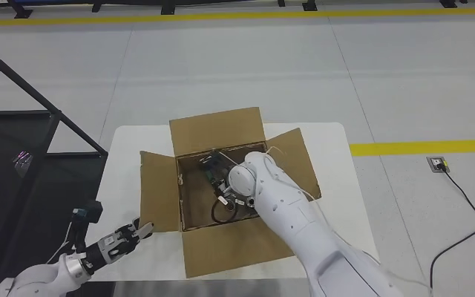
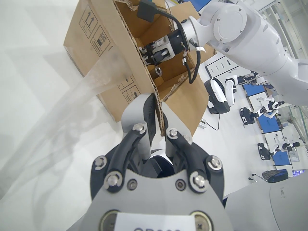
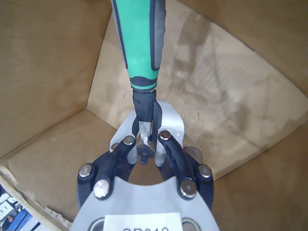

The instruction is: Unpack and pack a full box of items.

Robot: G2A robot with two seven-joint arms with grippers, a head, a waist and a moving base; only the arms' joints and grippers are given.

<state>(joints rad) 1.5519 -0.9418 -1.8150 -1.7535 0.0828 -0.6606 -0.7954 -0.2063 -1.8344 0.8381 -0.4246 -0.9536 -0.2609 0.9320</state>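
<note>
An open cardboard box [image 1: 217, 130] stands on the white table [image 1: 126, 148], all its flaps folded outward. My right gripper [image 3: 146, 123] is down inside the box, shut on the black-taped shaft of a screwdriver with a green and grey handle [image 3: 139, 29]. The handle points up toward the back left of the box. The left wrist view shows this gripper [image 2: 146, 54] low between the box walls. My left gripper [image 2: 157, 118] is shut on the corner edge of the box's left flap [image 1: 158, 189], outside the box by the table's front left.
A small metal ring [image 2: 158, 70] lies on the box floor near the right gripper. A strip of clear tape [image 2: 96, 73] hangs off the box's outer wall. A black frame [image 1: 30, 148] stands left of the table.
</note>
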